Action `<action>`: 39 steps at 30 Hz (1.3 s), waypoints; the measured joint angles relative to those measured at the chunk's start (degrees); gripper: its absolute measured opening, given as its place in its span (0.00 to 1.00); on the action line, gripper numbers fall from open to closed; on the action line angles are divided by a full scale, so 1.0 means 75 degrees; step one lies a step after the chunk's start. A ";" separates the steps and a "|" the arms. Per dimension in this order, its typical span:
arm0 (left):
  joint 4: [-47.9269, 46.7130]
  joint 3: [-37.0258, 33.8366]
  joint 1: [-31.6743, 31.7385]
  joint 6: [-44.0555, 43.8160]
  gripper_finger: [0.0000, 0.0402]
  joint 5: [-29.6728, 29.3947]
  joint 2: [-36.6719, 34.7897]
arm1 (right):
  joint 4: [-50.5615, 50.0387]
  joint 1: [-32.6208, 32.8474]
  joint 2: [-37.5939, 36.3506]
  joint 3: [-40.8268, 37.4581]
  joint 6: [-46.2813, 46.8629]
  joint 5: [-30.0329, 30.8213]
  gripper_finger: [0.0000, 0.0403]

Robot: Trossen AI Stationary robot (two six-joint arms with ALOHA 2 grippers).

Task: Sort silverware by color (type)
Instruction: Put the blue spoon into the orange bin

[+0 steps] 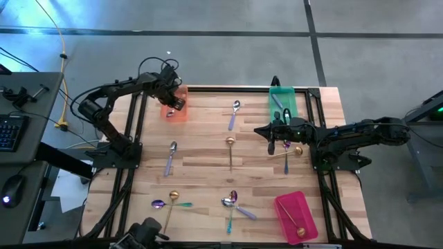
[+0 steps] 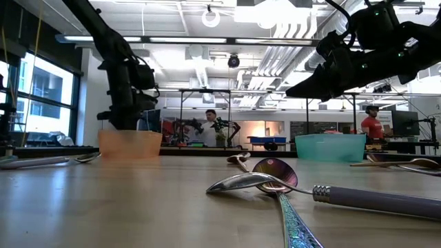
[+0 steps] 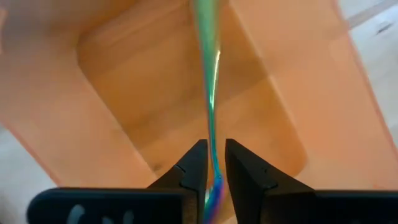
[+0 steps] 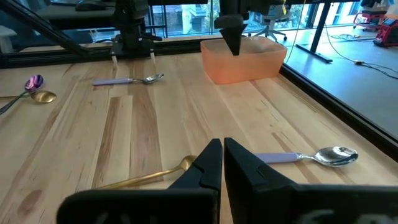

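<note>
My left gripper (image 3: 215, 163) points down into the orange tray (image 1: 176, 107) at the table's far left. Its fingers stand a little apart, with a slender iridescent green-purple spoon (image 3: 211, 93) between them, reaching out over the tray floor. My right gripper (image 1: 259, 130) hovers shut and empty above the table at the right, beside the green tray (image 1: 282, 104). Loose on the wood lie lavender-handled spoons (image 1: 235, 114) (image 1: 171, 158), gold spoons (image 1: 230, 149) (image 1: 291, 152), and two mixed clusters (image 1: 166, 203) (image 1: 233, 204) near the front edge. My left gripper has the iridescent spoon's handle (image 3: 214, 180) in the narrow gap between its two fingers, which come from above and lie across the handle. I cannot tell whether the fingers touch it. The spoon stretches out to one side from between them, inside the orange tray.
A pink tray (image 1: 296, 216) at the near right holds a gold spoon (image 1: 299, 228). The green tray holds lavender-handled spoons (image 1: 286, 114). Dark frame rails run along the table's left and right sides. Bare wood lies between the middle spoons.
</note>
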 joint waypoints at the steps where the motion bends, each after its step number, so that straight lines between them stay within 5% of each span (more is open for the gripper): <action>1: 0.0013 0.0000 -0.0010 0.0166 0.14 0.0000 -0.0072 | -0.0005 0.0000 0.0000 0.0000 0.0008 0.0000 0.00; 13: 0.0100 0.0000 -0.1253 0.0511 0.01 -0.0069 -0.2054 | -0.0111 -0.0004 0.0000 0.0003 0.0010 0.0041 0.00; 22: -0.0021 0.0000 -0.3913 -0.0145 0.00 -0.0344 -0.3100 | -0.0111 -0.0009 0.0000 0.0002 -0.0013 0.0035 0.00; 39: -0.0132 -0.0949 -0.8333 -0.2987 0.00 -0.1690 -0.3057 | -0.0257 -0.0009 0.0000 0.0003 -0.0047 0.0026 0.00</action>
